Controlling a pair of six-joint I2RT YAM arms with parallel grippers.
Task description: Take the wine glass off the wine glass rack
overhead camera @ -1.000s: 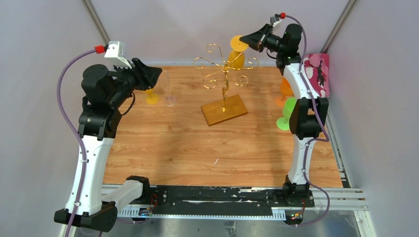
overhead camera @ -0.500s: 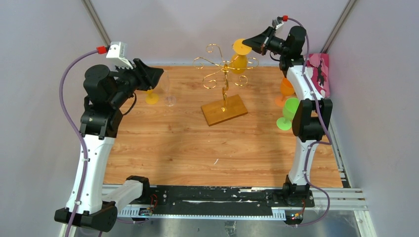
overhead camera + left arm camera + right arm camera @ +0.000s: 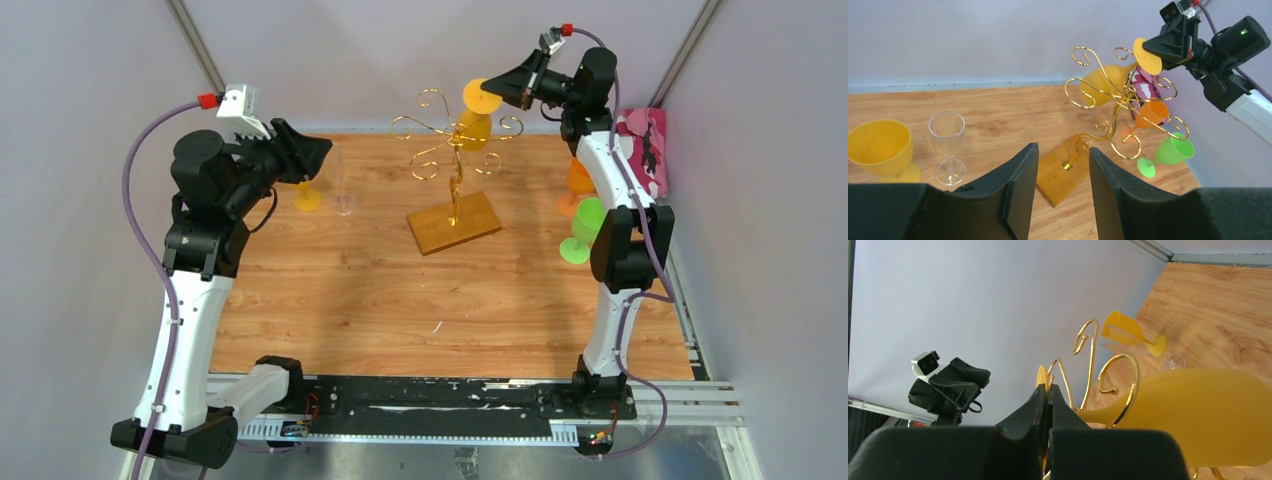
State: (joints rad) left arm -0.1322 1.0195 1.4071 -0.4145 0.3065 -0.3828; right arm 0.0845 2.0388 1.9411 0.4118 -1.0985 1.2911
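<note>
Setup is a light wood-plank tabletop (image 3: pixel 350 290) boxed in by plain pale lilac walls, with metal posts running up the back corners.

Far left, the left gripper (image 3: pixel 305 150) hangs in the air with its fingers spread and nothing between them. Under it sit a yellow goblet (image 3: pixel 880 150) and a clear glass (image 3: pixel 948 145), both upright on the wood.

Middle-back is the wine glass rack (image 3: pixel 455 165), with its wooden base (image 3: pixel 453 222) flat on the table. The yellow wine glass (image 3: pixel 475 128) hangs tilted among the right-hand curls, foot up, and its stem sits clear of the gold curls. The right gripper (image 3: pixel 505 88) is pinched tight on the rim of that foot.

Far right are an orange glass (image 3: pixel 578 180), a green glass (image 3: pixel 580 230) and a pink patterned thing (image 3: pixel 645 150) by the wall.

Hard to see: from above, the left gripper covers the goblet's bowl, the clear glass nearly vanishes, and the right arm cuts across the orange and green glasses.
</note>
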